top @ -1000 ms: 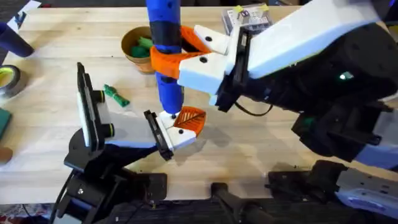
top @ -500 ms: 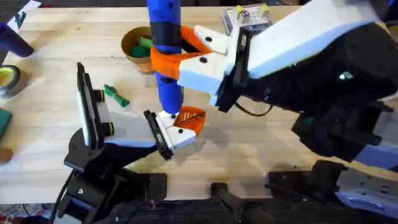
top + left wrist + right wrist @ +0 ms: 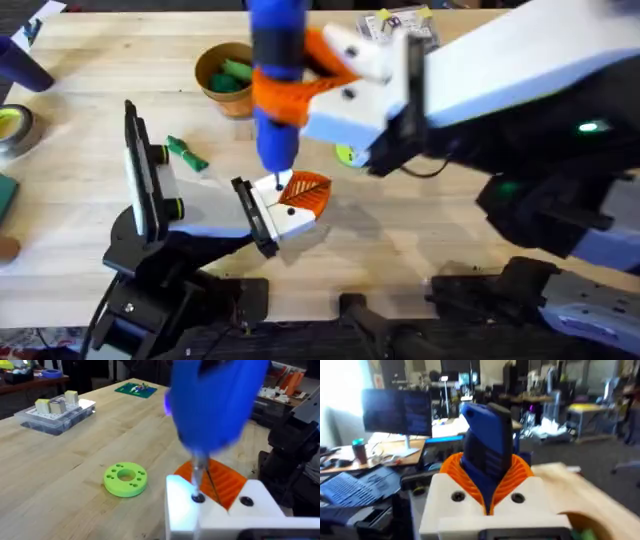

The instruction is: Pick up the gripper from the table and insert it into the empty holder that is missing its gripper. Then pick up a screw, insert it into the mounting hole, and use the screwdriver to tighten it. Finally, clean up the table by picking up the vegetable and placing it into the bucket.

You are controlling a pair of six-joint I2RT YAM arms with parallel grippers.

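While no writing legible: blue screwdriver in right pincer.

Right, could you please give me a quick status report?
Right claw shut on blue screwdriver, tip at the mounting screw. Orange gripper seated in holder. Vegetable on the table, not in bucket.

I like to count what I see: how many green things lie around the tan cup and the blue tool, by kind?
Slender vegetable on the table: 1
Green pieces inside the bucket: 2, as far as can be told
Holed ring: 1
Total: 4
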